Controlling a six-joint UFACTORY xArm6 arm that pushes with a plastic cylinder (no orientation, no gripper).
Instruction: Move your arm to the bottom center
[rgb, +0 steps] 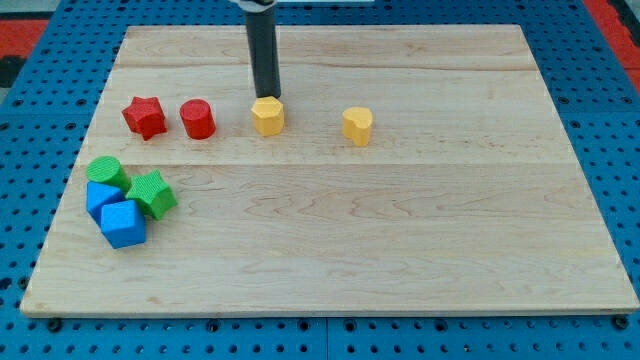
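Nearest, the bottom centre of the wooden board (330, 290) lies bare, my goal. Far back, my tip (267, 95) touches the yellow hexagonal block (268, 116), holding nothing: a rigid rod with no jaws, it slides freely, gripping nothing.

Lighting was bright and even, diffuse from overhead. The pale wood bench (400, 230) showed no glare or hot spots. Shadows were short and soft, tucked close under the blocks; the yellow hexagonal block (268, 116) cast a faint one toward the view's bottom. The rod was slightly soft, its tip (267, 96) still readable. Block edges looked a bit fuzzy from low resolution. No obvious edge distortion.
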